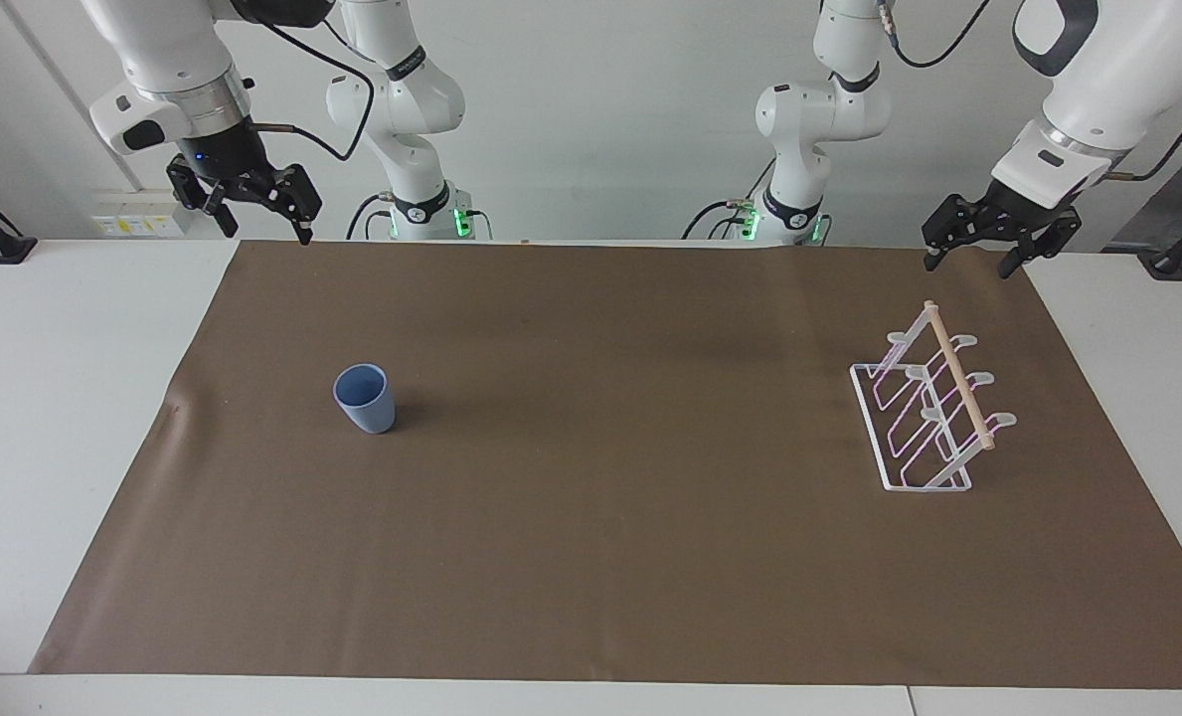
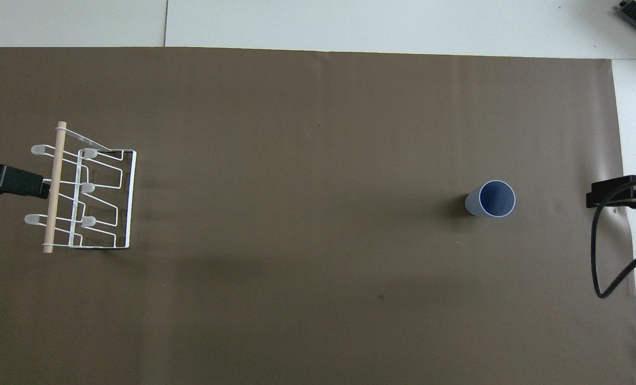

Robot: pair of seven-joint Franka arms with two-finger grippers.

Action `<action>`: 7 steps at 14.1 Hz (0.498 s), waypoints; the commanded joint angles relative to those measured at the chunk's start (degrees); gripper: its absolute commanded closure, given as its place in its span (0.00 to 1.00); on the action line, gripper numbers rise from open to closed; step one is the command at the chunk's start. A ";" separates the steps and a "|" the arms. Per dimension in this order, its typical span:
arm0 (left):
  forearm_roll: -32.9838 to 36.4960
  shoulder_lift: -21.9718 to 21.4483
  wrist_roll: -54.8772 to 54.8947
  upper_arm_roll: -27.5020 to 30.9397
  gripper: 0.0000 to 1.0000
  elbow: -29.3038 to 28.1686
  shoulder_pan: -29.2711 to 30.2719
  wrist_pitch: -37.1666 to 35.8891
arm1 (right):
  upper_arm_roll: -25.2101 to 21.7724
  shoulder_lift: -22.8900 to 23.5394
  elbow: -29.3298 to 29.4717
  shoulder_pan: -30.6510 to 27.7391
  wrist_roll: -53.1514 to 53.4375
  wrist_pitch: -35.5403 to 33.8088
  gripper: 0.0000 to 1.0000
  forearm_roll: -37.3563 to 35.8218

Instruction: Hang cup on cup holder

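Facing view: the cup [image 1: 363, 398] is seen upright toward the right arm's end of the table, untouched; both hands, right hand [image 1: 257, 214] and left hand [image 1: 970, 257], are held open and empty. The cup holder [image 1: 928, 408] stands well apart, so the light cup could be tipped by an off-centre grasp.

One camera sits high across the surface [image 1: 103, 418] and faces both robots, taking in their bases, the arms and the whole brown mat [image 1: 610, 557]. The other hangs high above the robots' end and looks steeply down, forward. Both stand well back. They share the mat, the cup [image 1: 364, 398] and the cup holder [image 1: 933, 403], turned half round.
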 commanded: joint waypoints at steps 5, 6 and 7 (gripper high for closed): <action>0.03 -0.73 0.54 0.02 0.00 -1.25 0.37 1.32 | 0.77 -0.28 0.45 -0.34 0.50 -0.51 0.00 -0.75; -0.06 -0.73 0.54 0.02 0.00 -1.25 0.37 1.32 | 0.77 -0.28 0.36 -0.34 0.50 -0.51 0.00 -0.31; -0.06 -0.82 0.54 0.02 0.00 -1.25 0.37 1.23 | 0.77 -0.28 0.28 -0.34 0.58 -0.51 0.00 0.65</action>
